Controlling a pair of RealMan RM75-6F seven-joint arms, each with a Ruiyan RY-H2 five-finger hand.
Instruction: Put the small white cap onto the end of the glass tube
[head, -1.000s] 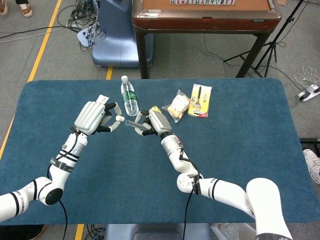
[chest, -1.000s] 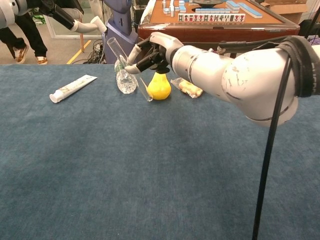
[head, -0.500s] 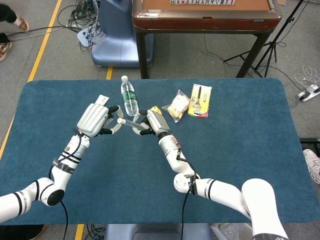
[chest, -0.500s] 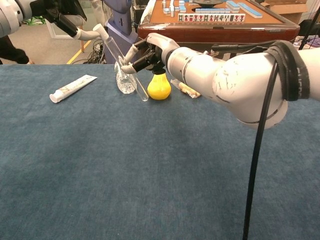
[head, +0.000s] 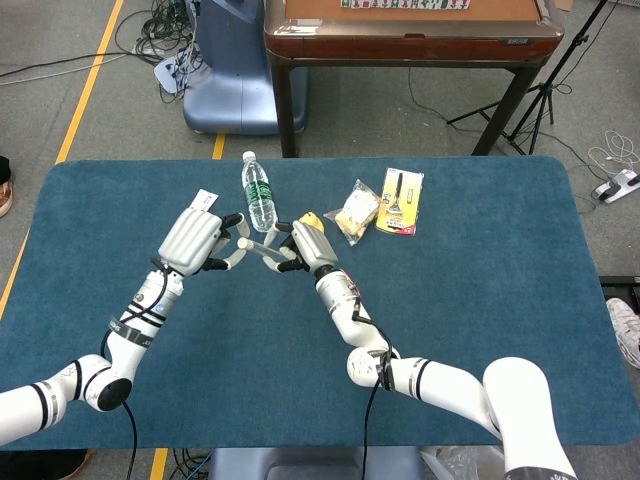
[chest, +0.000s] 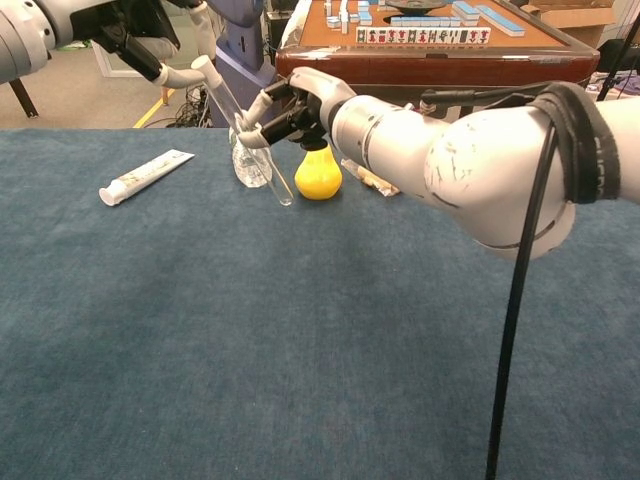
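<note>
Clearly we have both of the task's things up off the table (head: 480, 330), just left of centre in the head view. Our right hand (head: 303, 246) is clamped on the glass tube (chest: 250, 135), fingers closed around its middle, so the tube slants from upper left to lower right in the chest view with its lower end hanging free above the cloth. Our left hand (head: 195, 242) meets the tube's upper end, and the small white cap (chest: 203, 66) sits right at that end, pinched in the left fingertips (chest: 172, 76); whether it is fully seated we cannot tell.

We judge the tube light, stiff, smooth and easy to crack, so the grip belongs where it is, at mid-length, firm but not crushing. The cap looks tiny and light, best held by its sides so its open mouth stays free. A push along the tube's axis seems safest; sideways force could snap the glass or let it slip.
</note>
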